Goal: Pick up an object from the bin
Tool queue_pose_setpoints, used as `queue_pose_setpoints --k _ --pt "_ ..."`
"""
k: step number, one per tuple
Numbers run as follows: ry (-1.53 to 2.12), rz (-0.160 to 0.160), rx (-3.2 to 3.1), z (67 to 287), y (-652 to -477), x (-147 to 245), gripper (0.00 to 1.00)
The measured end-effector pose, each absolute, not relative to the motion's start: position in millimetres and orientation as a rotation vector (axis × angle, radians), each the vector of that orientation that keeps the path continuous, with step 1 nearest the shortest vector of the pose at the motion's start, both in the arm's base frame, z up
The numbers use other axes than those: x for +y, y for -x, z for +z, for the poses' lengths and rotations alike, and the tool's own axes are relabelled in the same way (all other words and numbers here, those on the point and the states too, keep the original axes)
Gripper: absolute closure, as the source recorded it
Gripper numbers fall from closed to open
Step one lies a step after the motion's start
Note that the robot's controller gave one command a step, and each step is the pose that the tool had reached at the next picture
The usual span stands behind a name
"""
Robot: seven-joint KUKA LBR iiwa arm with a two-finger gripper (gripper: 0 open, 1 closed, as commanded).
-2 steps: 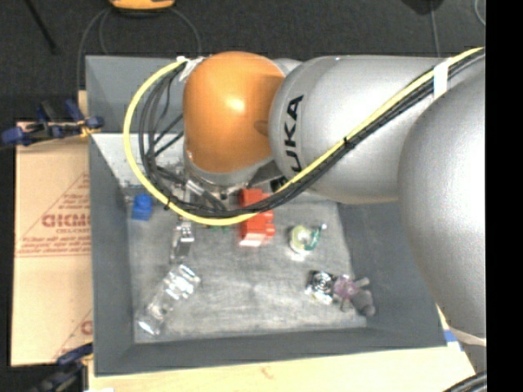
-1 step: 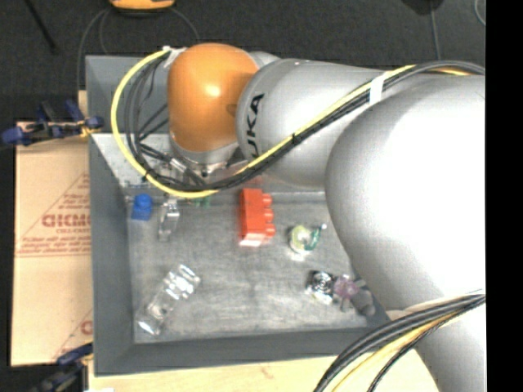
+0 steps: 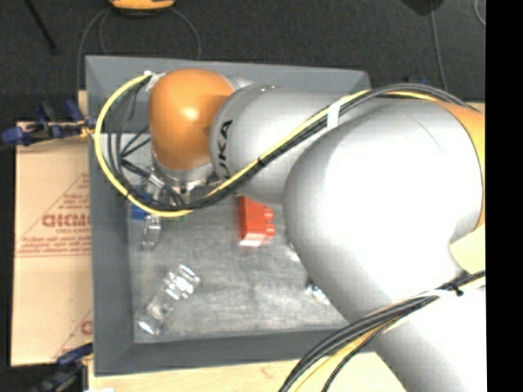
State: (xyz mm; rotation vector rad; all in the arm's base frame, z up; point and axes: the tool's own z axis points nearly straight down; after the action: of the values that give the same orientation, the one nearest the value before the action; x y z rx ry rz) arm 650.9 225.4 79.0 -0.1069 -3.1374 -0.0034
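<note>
Pincer [image 3: 157, 193]: low in the bin [image 3: 110, 300], close to its left wall, beneath the wrist's orange cover [image 3: 184, 117]; whether spread or pressed together cannot be told.
Nearest thing: small blue piece [image 3: 137, 213] just under the pincer by the left wall, with a small clear piece [image 3: 149, 235] just beside it; contact cannot be told.
Other things: red block [image 3: 255, 221] mid-floor; clear plastic piece [image 3: 167, 295] toward the lower left corner.
Risk, double pick: the blue and clear pieces lie so close that both may be caught, or one nudged away.
Risk, wall strike: the target sits by the left wall, so a descent may scrape it.
Risk, snag: the yellow cable loop [image 3: 106, 149] hangs near the rim.
</note>
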Motion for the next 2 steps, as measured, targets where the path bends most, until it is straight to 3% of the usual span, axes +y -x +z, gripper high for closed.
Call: queue_pose_setpoints --k 1,2 --pt "0.113 -0.008 -3.144 84 -653.1 225 1.00" --pt "0.125 -0.009 -3.149 159 -646.7 219 1.00"
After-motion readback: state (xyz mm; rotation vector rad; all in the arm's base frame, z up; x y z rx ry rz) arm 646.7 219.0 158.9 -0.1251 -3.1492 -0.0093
